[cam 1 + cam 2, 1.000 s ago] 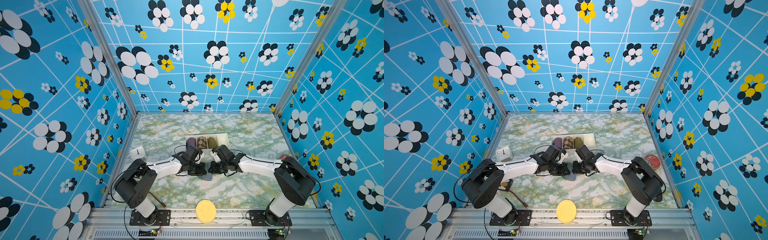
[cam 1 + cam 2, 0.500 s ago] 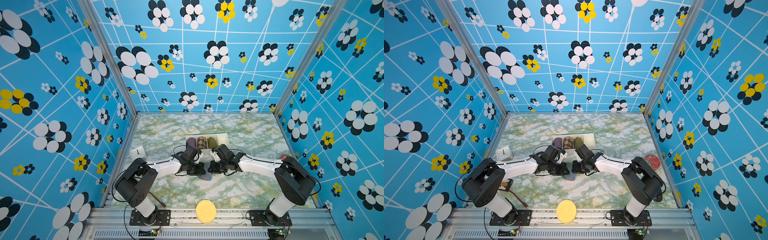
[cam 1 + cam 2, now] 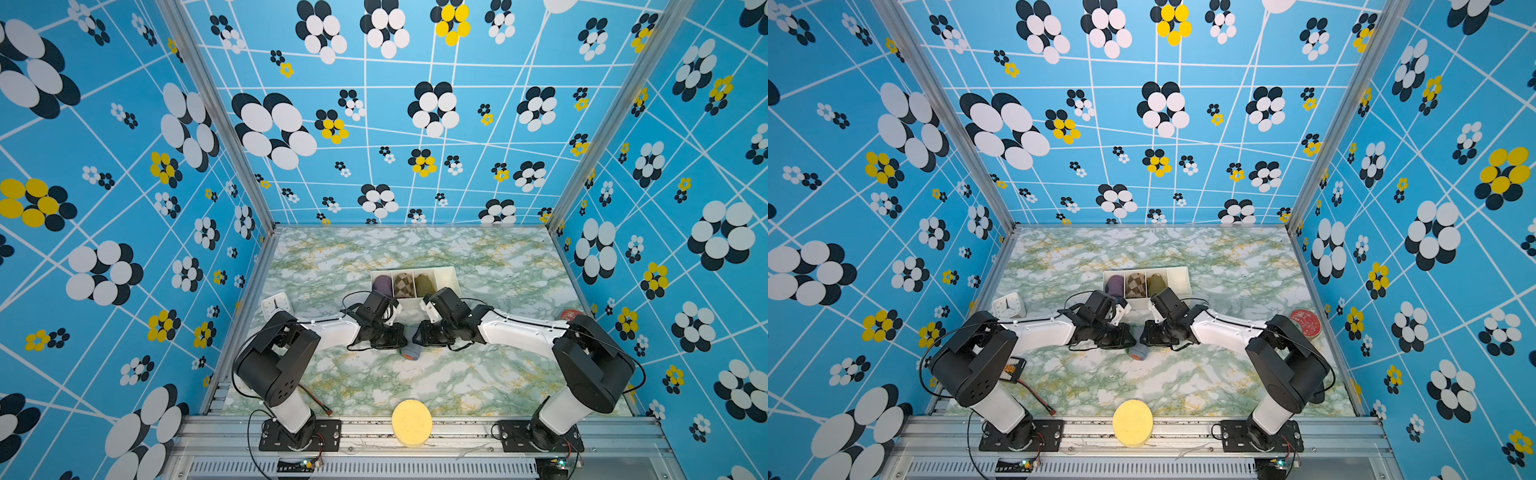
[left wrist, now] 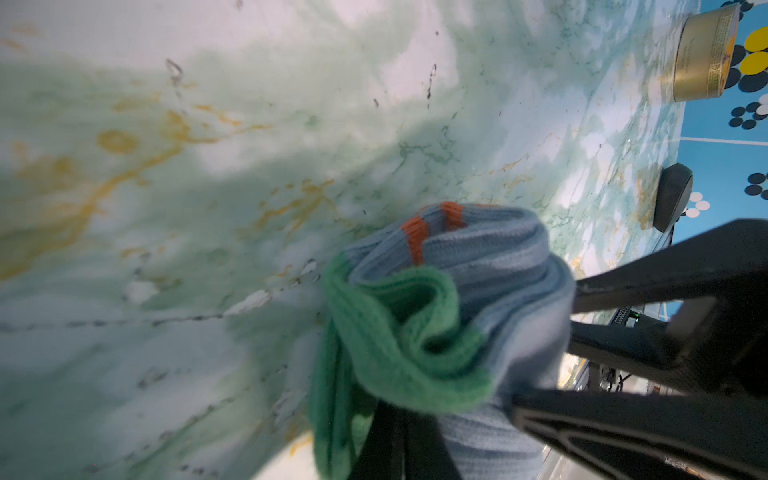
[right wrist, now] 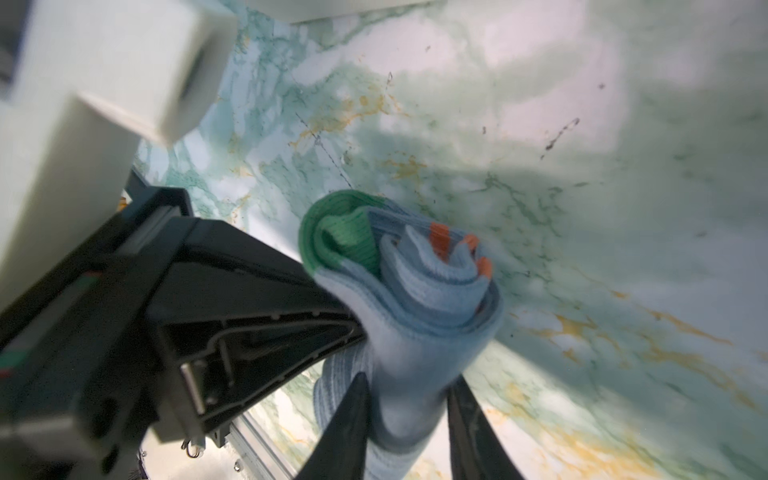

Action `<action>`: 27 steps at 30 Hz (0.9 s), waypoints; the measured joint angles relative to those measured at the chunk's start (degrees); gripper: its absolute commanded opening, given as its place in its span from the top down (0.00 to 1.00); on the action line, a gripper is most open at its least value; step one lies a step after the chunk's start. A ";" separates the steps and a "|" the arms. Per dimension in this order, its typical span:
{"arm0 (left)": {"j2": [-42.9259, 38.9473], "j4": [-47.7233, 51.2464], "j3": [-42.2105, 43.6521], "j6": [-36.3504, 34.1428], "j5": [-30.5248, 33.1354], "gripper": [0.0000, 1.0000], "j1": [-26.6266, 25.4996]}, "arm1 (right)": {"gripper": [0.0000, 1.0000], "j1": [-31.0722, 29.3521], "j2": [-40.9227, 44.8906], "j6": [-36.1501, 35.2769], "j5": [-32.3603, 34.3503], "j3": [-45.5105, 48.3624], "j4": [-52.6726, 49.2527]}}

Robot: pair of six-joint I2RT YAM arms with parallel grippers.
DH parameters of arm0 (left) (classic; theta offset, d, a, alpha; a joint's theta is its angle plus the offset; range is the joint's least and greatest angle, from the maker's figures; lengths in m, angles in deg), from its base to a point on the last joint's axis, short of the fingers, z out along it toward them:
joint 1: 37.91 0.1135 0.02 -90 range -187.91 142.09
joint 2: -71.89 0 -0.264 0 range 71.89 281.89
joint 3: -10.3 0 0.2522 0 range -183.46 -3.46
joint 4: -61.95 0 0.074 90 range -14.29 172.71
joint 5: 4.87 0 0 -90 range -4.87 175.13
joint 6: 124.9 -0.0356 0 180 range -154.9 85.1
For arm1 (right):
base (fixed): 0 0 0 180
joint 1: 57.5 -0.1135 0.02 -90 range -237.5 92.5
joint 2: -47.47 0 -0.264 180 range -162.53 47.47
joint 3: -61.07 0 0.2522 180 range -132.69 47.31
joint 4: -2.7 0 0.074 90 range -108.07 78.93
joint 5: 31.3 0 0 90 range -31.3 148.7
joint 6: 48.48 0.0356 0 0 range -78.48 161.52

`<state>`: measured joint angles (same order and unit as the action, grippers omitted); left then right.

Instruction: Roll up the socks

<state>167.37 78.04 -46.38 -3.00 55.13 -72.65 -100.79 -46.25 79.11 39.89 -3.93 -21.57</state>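
The socks (image 3: 411, 352) are a grey-blue roll with green and orange showing, lying on the marble table between my two grippers in both top views (image 3: 1138, 352). My left gripper (image 4: 401, 419) is shut, its tips buried in the green fold of the socks (image 4: 415, 340). In a top view it (image 3: 400, 338) sits just left of the roll. My right gripper (image 5: 409, 380) stands open, one finger on each side of the roll (image 5: 432, 299). In a top view it (image 3: 420, 336) is just right of the roll.
A white divided tray (image 3: 446, 274) behind the grippers holds purple, checkered and olive rolled socks. A white clock (image 3: 276, 305) stands at the left, a red-lidded tin (image 3: 1305, 323) at the right, and a yellow round sponge (image 3: 411, 422) on the front rail.
My right gripper's jaws have parted from shut and now straddle the roll. The left gripper stays shut, and both arms have hardly moved.
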 measured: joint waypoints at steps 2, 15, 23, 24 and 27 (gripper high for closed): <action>0.13 -0.48 0.17 0.00 -0.46 0.93 0.24 | 0.62 0.24 0.66 0.72 -0.39 0.74 0.92; 2.32 -4.17 0.24 0.02 -3.56 0.93 0.96 | 0.61 5.53 7.74 8.52 -4.39 13.05 13.09; 3.80 -9.09 1.77 0.55 -7.28 0.93 2.12 | 0.65 5.95 7.72 12.83 -5.86 17.70 21.09; 4.17 -9.94 1.97 0.68 -7.78 0.93 2.27 | 0.65 5.95 7.72 13.14 -5.95 17.94 21.90; 4.98 -11.96 2.27 1.16 -9.20 0.93 2.67 | 0.64 5.95 7.87 14.01 -5.95 18.71 23.91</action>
<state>172.36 66.08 -44.10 -1.84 45.93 -69.99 -94.85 -38.38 93.12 33.94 14.78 2.34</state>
